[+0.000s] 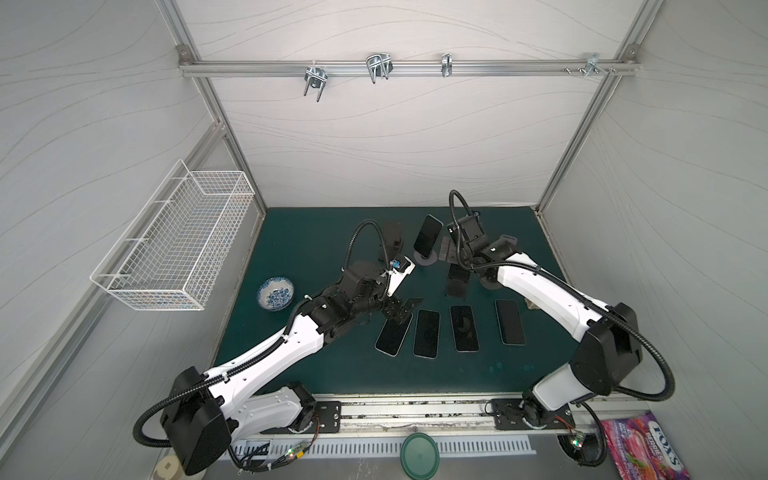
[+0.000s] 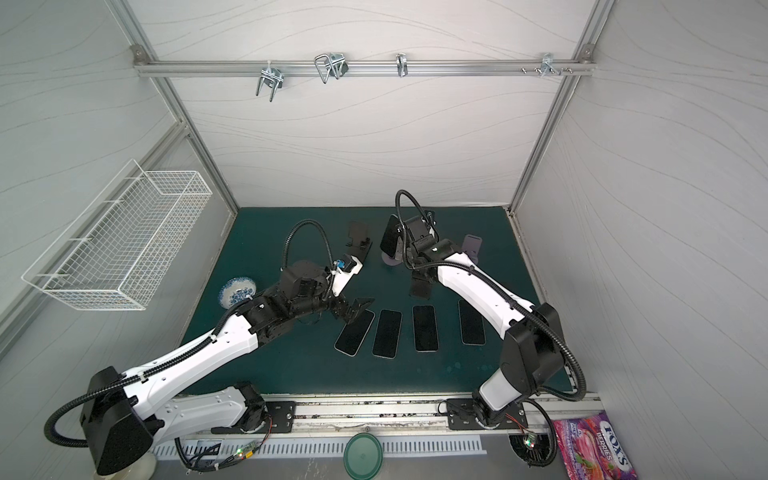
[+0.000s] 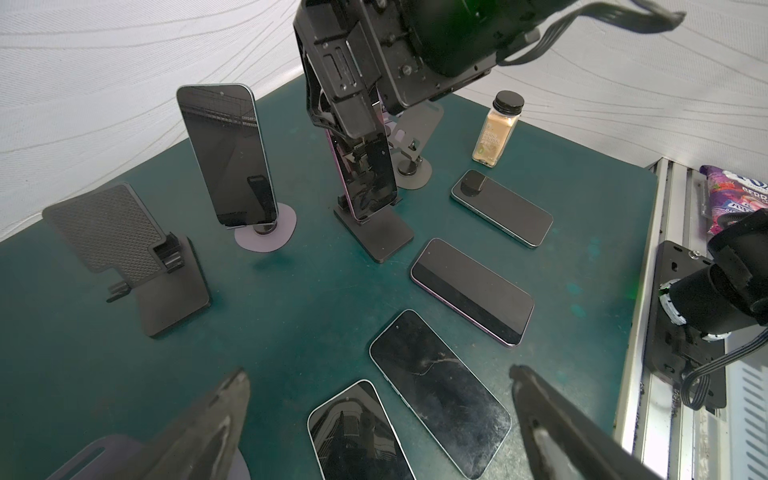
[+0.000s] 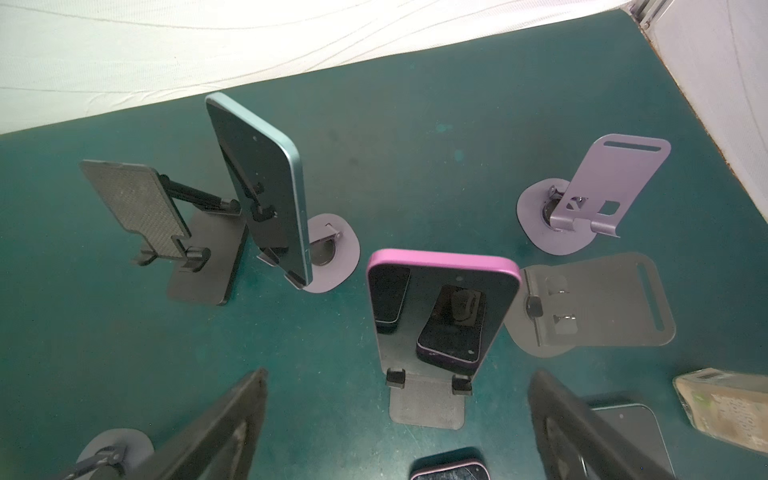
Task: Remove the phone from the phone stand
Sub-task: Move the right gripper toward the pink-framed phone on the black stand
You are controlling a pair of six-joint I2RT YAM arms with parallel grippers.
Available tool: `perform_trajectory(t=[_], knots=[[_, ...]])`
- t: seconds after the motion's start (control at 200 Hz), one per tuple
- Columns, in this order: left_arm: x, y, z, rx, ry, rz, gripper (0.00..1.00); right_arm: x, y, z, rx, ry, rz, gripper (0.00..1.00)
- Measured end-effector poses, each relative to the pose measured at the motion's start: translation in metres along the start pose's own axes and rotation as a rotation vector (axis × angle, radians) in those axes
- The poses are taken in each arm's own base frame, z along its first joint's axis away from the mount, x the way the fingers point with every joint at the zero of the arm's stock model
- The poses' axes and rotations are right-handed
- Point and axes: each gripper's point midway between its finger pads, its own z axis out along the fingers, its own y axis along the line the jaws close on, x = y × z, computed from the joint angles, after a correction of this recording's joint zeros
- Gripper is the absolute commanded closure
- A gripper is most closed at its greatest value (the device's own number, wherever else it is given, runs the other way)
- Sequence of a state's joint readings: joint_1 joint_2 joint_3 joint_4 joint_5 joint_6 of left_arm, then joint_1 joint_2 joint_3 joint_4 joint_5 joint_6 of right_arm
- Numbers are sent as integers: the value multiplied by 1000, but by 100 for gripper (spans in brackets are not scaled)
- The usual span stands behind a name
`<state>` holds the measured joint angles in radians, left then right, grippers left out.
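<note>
Pink-rimmed glossy phone (image 4: 442, 316) leans in black flat-based stand (image 4: 428, 405); my right claw (image 4: 397, 373), released, should pinch its long edges squarely.

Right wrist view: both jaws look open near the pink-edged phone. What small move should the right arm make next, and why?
Probably advance the right gripper until its open jaws straddle the side edges of the pink-edged phone. That phone stands upright in the black stand, roughly centred between the jaws and not yet touched, so a short approach should set up the grasp.
</note>
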<state>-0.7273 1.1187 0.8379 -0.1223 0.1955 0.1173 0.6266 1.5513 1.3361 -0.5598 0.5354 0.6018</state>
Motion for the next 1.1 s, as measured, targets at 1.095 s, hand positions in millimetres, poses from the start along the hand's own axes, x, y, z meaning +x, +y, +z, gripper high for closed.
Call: perform_trajectory(t=[1.095], knots=[[0, 0, 0, 0, 0, 4, 1, 28, 1, 38, 64, 74, -22, 1]])
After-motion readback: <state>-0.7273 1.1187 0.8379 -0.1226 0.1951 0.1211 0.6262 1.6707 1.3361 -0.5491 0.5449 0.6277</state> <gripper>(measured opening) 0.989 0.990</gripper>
